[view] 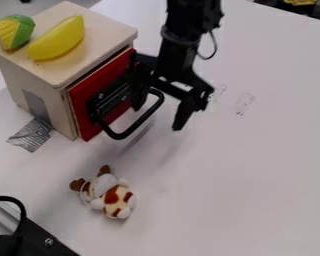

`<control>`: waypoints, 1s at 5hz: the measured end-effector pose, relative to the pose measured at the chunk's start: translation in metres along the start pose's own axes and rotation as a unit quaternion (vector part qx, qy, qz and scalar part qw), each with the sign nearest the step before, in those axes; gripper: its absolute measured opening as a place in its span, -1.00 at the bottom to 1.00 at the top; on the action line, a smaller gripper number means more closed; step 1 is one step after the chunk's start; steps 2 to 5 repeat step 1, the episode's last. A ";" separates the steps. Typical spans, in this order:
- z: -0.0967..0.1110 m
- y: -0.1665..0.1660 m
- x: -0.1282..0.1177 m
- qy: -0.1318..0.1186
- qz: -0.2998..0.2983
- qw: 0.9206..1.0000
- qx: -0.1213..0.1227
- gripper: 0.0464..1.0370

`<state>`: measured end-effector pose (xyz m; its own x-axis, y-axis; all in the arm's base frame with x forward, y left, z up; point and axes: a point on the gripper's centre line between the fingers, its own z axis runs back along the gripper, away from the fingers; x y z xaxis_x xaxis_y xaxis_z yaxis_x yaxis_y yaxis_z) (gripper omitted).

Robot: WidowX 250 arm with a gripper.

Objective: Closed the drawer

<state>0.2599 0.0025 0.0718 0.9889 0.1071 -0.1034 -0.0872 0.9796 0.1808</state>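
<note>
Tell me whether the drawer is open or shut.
Shut, or very nearly: the drawer's red front sits in close against the box, with no drawer sides showing behind it.

Drawer [84,96]: a flat red front on the little wood box [29,75]. It is taller than it is deep to the eye, and some of it is hidden.
Shut or not: it looks shut, or very close to shut. I can't tell if a tiny gap is left.
Handle [141,121]: a black bar, bent round at the corners. It sticks out from the red front.
How it sits: the front stands up straight, with its low edge near the white desk [243,175].
Where: upper left, on the box side by the handle.
</note>
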 end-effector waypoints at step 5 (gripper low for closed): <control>0.020 -0.012 -0.004 -0.017 -0.019 0.999 -0.023 0.92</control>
